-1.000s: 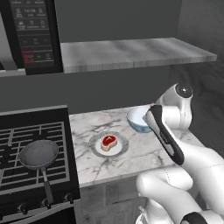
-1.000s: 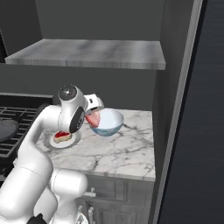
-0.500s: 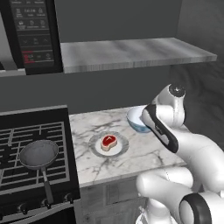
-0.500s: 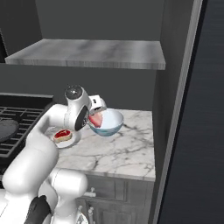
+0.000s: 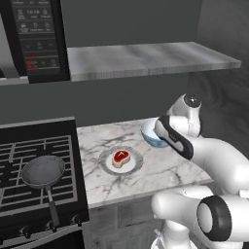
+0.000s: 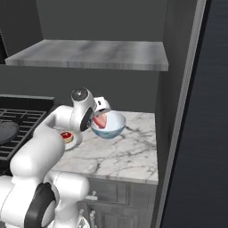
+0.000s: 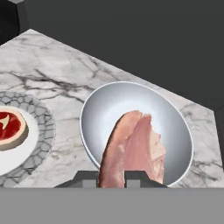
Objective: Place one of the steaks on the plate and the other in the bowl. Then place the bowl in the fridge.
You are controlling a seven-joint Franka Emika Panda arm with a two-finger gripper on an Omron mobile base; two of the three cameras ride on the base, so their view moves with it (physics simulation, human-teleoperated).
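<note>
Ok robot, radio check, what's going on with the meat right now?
Pincer shut on pale steak, above the bowl. Red steak on the plate. Nothing in the way.

Above the bowl (image 7: 135, 131) I have open air; my own pink steak (image 7: 133, 148) hangs in the way. The plate (image 5: 121, 161) sits just beside it on the counter (image 6: 120, 151), bare marble beyond, shelf (image 5: 146, 58) overhead, fridge (image 6: 200, 111) walling my right.
</note>
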